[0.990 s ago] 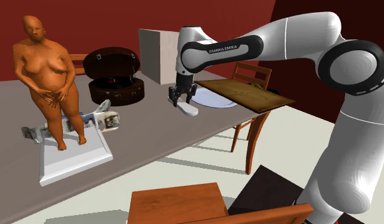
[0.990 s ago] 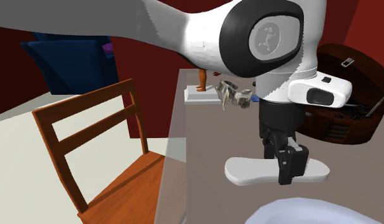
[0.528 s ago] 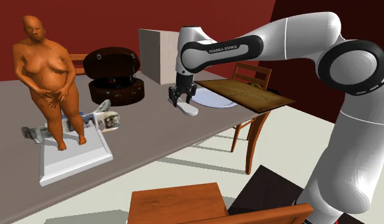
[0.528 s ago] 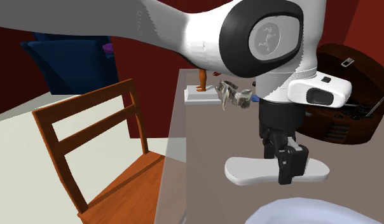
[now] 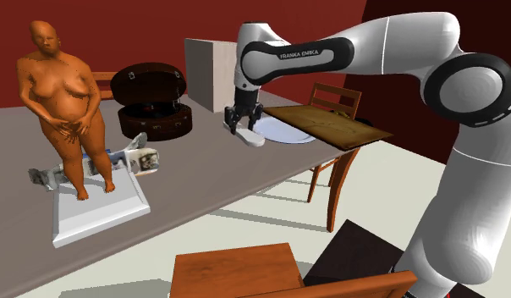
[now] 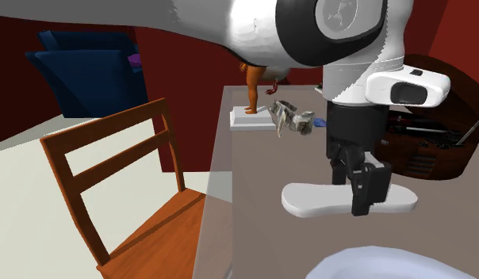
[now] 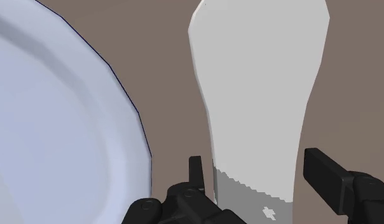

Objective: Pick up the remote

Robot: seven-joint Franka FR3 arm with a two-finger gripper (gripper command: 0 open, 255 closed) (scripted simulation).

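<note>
Wrist view has the pincer (image 7: pixel 257 170) clasping the white remote (image 7: pixel 260 83) across its narrower part, just beside the plate (image 7: pixel 57 127) over the counter (image 5: pixel 203 186). Lifting looks to be the step in hand; next, rise straight with a firm grip.

Plate (image 7: pixel 57 127) tight nxt to remote (image 7: pixel 257 95)

Shoulder high, wide; second exterior low, close; wrist overhead; remote (image 5: pixel 255 140) shared.

Remote (image 7: pixel 257 95) and plate (image 7: pixel 51 127) (wrist view) partly beyond the edge
</note>
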